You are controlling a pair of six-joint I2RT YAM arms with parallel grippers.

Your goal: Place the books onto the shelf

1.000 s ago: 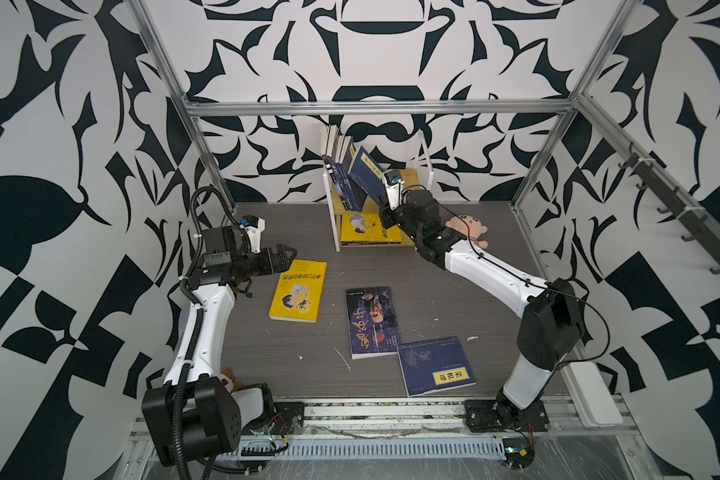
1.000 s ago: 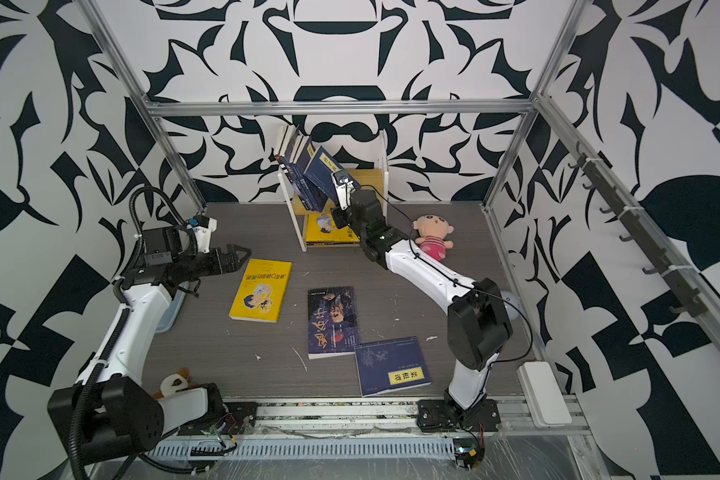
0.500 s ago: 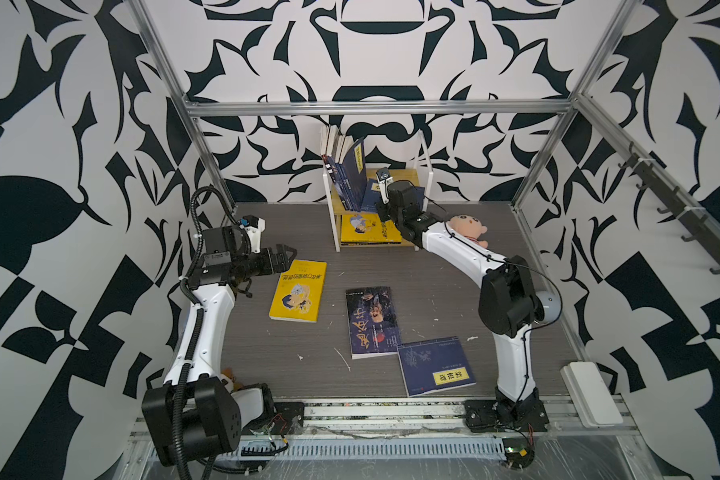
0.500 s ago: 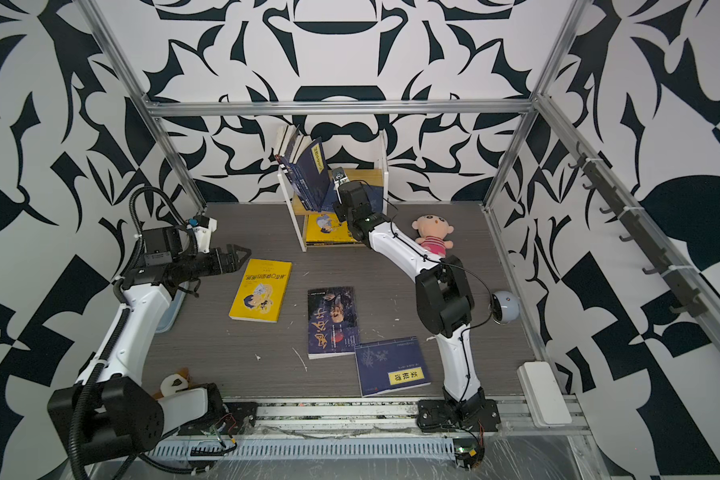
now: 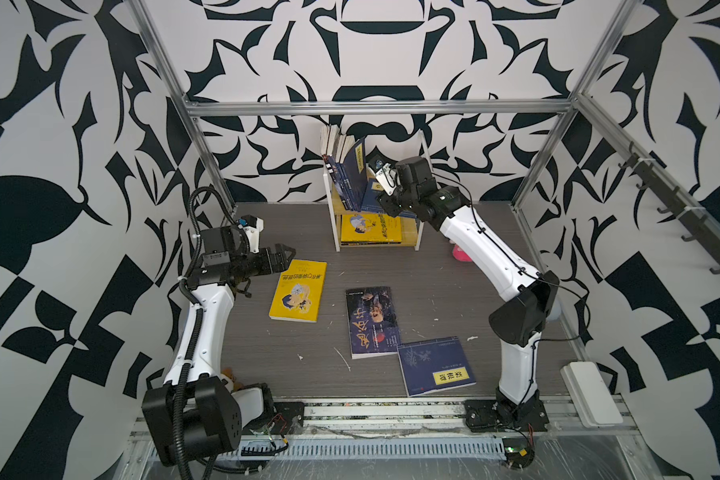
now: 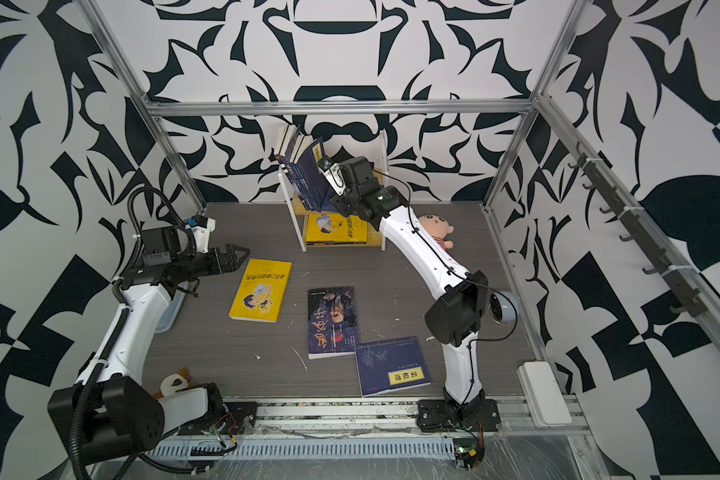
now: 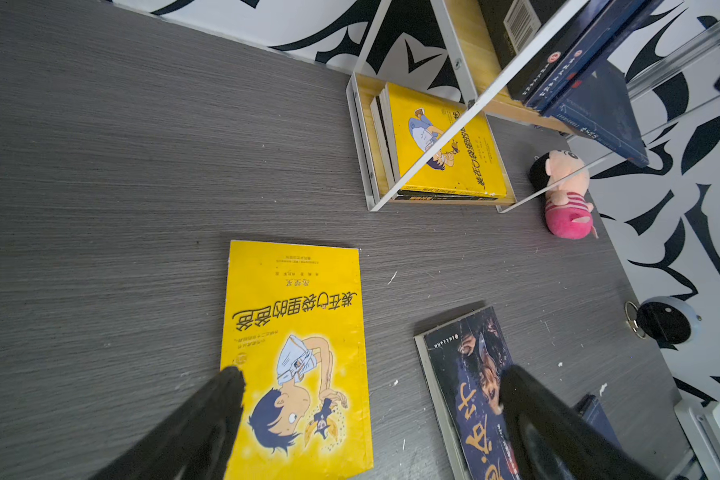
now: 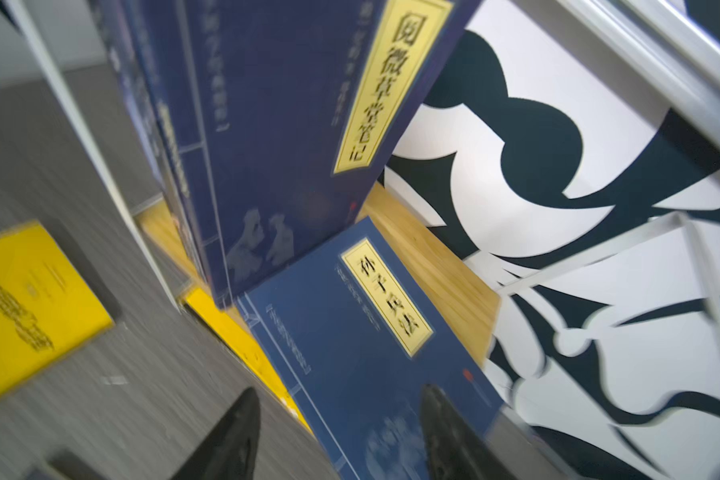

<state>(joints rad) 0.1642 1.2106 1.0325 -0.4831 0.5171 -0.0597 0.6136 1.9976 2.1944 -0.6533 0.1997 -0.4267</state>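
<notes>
In both top views, found the left gripper [image 5: 284,254] spread wide, just beside the yellow book [image 5: 298,291] flat on the table [image 5: 433,266], well short of the shelf [image 5: 336,224]. In the left wrist view, saw the dark book [image 7: 470,386] lying alongside. In the right wrist view, caught the right gripper [image 8: 337,440] parted, gripping nothing, before the navy book [image 8: 350,332] slanted on the upper tier. Judged a slide off unlikely, with the shelf for support.

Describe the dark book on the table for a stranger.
From the shelf at the back wall, come forward over the grey table. Of the three lying flat, the dark book is the middle one, between the yellow book and the navy book, alone bearing gold calligraphy.
</notes>
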